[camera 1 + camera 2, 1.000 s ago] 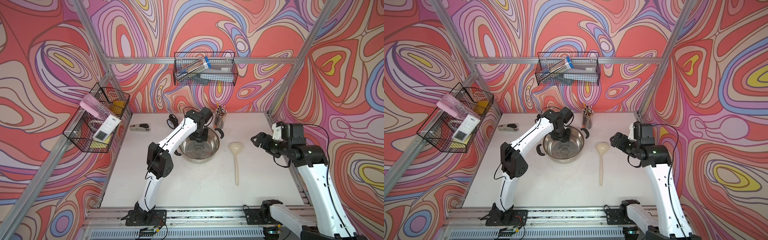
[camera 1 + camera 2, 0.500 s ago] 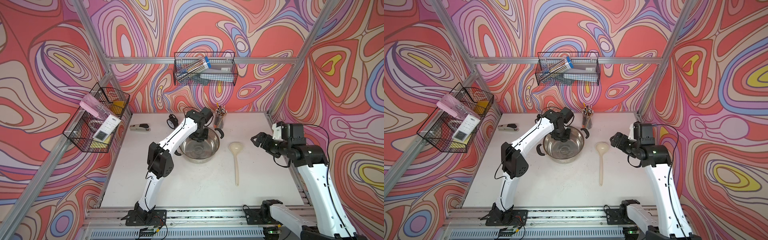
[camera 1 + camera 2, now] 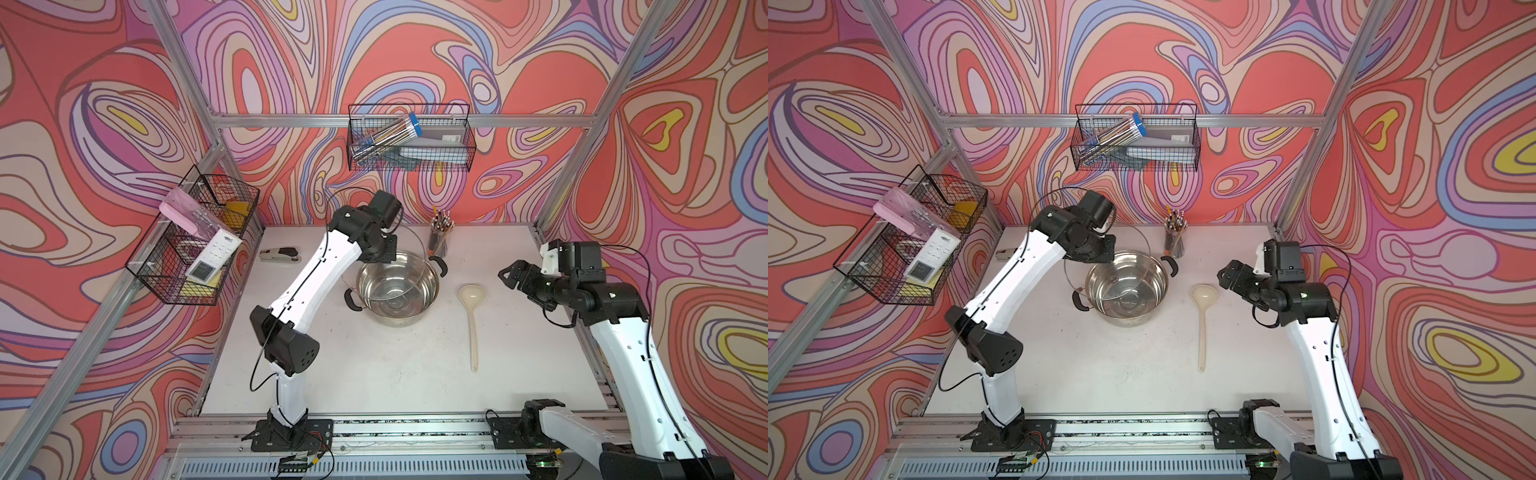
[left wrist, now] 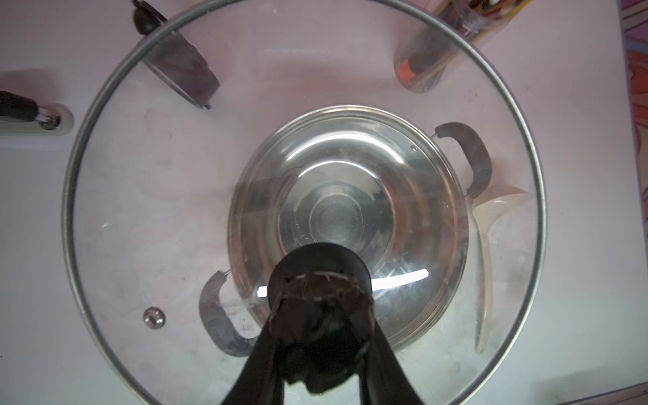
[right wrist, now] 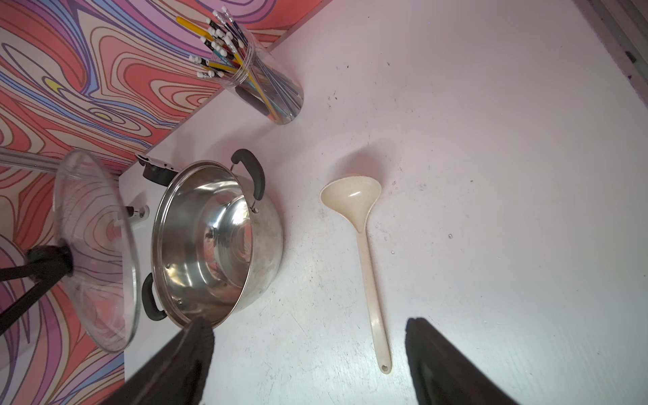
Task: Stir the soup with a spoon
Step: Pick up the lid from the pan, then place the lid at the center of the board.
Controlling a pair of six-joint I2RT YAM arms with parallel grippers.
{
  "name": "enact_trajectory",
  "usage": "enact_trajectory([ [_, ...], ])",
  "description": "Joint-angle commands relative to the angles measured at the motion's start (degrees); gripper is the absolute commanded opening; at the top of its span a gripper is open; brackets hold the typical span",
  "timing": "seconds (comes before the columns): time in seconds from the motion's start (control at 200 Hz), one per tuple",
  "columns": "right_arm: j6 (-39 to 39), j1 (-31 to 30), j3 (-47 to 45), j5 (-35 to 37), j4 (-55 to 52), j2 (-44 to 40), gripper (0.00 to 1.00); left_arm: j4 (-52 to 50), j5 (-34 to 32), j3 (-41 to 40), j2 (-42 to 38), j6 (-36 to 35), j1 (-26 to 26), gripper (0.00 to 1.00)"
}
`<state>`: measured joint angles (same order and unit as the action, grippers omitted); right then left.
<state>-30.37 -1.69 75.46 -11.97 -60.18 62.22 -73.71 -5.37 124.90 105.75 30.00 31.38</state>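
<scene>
The cream-white spoon (image 3: 472,328) (image 3: 1202,328) (image 5: 368,266) lies flat on the white table, right of the steel pot (image 3: 395,320) (image 3: 1125,318) (image 5: 217,238), bowl end toward the back. The pot's inside shows only bare steel; the soup is not in view. My left gripper (image 3: 380,254) (image 4: 321,292) is shut on the black knob of the glass lid (image 4: 175,210) (image 5: 94,245), which hangs tilted above the pot's back left side. My right gripper (image 3: 509,276) (image 3: 1227,276) (image 5: 308,326) hovers open to the right of the spoon, its fingers either side of the handle's end in the right wrist view.
A clear cup of pencils (image 3: 440,239) (image 5: 266,87) stands behind the pot. A stapler (image 3: 280,254) lies at the back left, and a small black round object (image 5: 154,171) sits behind the pot. Wire baskets (image 3: 409,141) hang on the back and left walls.
My left gripper has closed on the lid's knob and risen up and to the left, lifting the lid off the pot. The right arm and the spoon have not moved.
</scene>
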Motion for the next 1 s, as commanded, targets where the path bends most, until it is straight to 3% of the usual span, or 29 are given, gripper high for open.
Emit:
enact_trajectory([
  [0.0, -1.04, -0.41, 1.53, -1.77, 2.71, 0.93, 0.88, 0.75, -2.28, -6.6, -8.31, -0.22, -4.95, 0.06],
  [0.28, -2.48, -2.1, 1.36, -2.85, 5.94, 4.02, 0.88, 6.42, -0.64, -34.98, -28.57, -1.45, -19.95, 0.07],
  [0.411, -2.5, -3.28, 1.62, -2.31, 6.26, 5.25, 0.88, 10.22, 0.82, -46.58, -33.58, -1.71, -23.8, 0.07],
  [0.681, -2.59, -5.57, -0.45, -0.79, 5.17, 5.33, 0.88, 20.01, 0.99, -63.61, -34.77, -0.75, -27.82, 0.07],
  [0.991, -3.28, -5.71, -9.47, -0.78, 5.05, 3.53, 0.89, 31.1, -0.26, -68.85, -27.03, -1.65, -33.08, 0.07],
])
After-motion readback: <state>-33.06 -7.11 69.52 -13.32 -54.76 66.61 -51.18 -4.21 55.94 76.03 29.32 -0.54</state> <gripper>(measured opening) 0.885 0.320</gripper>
